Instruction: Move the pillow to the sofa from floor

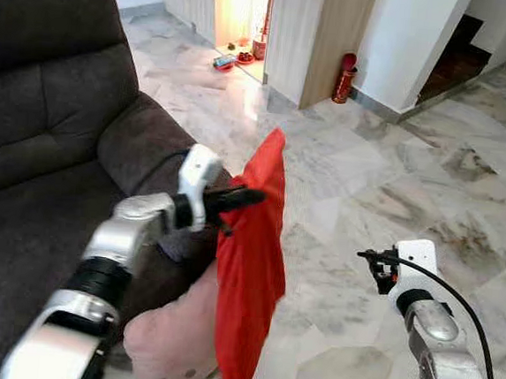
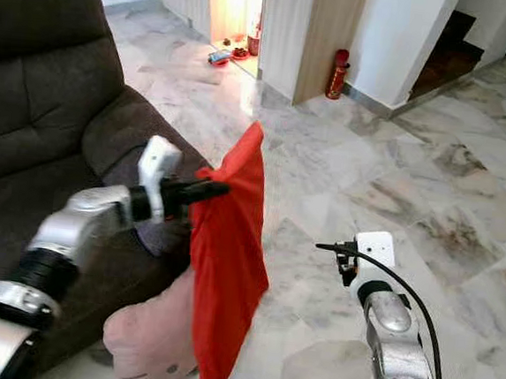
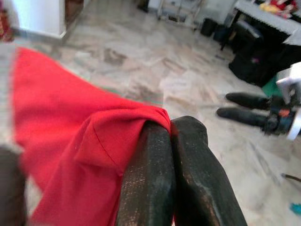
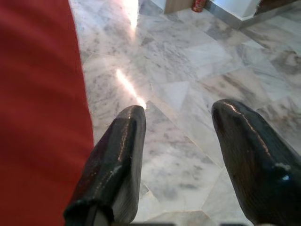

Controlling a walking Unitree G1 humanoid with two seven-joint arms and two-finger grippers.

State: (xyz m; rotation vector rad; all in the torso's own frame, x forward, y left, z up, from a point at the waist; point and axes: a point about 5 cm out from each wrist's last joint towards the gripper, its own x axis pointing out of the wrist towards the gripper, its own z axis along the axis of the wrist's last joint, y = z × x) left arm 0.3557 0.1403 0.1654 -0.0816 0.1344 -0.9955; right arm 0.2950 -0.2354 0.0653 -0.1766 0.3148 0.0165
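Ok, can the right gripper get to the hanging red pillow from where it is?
Probably yes. The right gripper is open and holds nothing, and bare marble floor lies between it and the red pillow, which hangs from the left gripper beside the sofa.

Red cloth pillow (image 1: 250, 269) – soft, matt fabric, creased where pinched. Dark grey upholstered sofa (image 1: 37, 126) – matt, finely textured cloth. Pale veined marble floor (image 1: 394, 193) is polished and glossy. Left gripper's black fingers (image 3: 160, 183) are scuffed, right gripper's black fingers (image 4: 117, 155) glossy
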